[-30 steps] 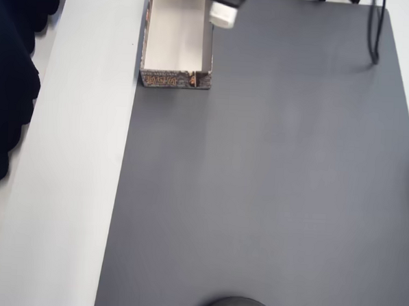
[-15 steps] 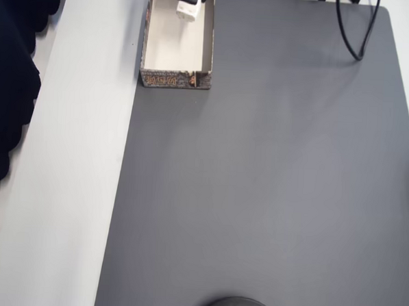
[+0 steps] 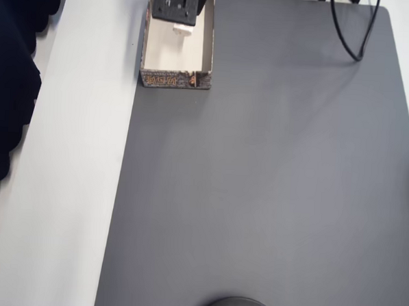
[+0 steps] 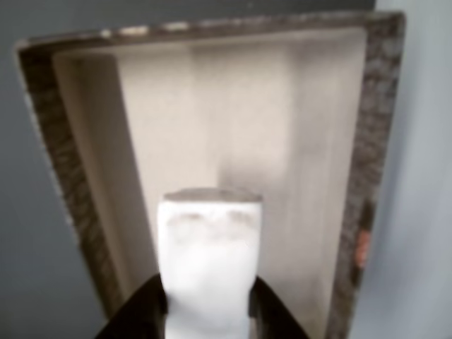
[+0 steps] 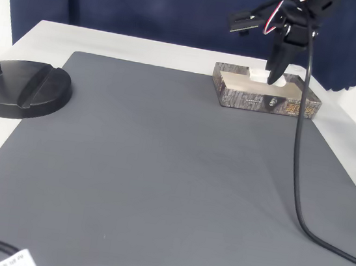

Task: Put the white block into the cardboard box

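One small white block [image 4: 209, 265] is clamped between the robot's two dark jaws, which grip it by its sides so its free end points down into the cardboard box [image 4: 371, 141]. In the wrist view the block hangs over the box's cream floor, near the middle of its width, with the patterned rim framing it on three sides. In the overhead view the arm's dark gripper [image 3: 182, 30] covers the far end of the box [image 3: 175, 78], and a sliver of the block [image 3: 183, 30] shows beneath it, inside the walls. In the fixed view the block [image 5: 263, 76] sits at about rim height, so whether it touches the floor cannot be told. The box [image 5: 261, 101] stands at the far edge of a grey mat [image 5: 160, 170] on the white desk [image 5: 143, 46]. Held there, a release would probably drop the block inside.
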Controlling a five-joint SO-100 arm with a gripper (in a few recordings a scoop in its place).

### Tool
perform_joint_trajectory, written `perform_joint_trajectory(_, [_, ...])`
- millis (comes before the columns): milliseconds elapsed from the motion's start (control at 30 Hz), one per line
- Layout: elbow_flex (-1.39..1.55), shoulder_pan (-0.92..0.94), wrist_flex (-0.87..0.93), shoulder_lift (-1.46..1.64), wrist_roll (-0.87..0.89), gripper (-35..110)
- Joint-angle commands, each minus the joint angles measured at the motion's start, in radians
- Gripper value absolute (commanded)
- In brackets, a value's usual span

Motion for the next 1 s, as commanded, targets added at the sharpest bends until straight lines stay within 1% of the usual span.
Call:
perform_joint_trajectory(0, [-0.126, 0.012, 0.011, -0.008, 0.031, -2])
perform_joint_trajectory(433, [-0.184, 0.032, 0.011, -0.074, 0.193, -2])
perform_joint_trajectory(533, [-0.189, 0.034, 0.009, -0.080, 0.172, -2])
perform_joint_trajectory(667, [-0.195, 0.031, 0.000, -0.086, 0.071, -2])
perform_joint_trajectory(967, [-0.249, 0.017, -0.008, -0.147, 0.038, -2])
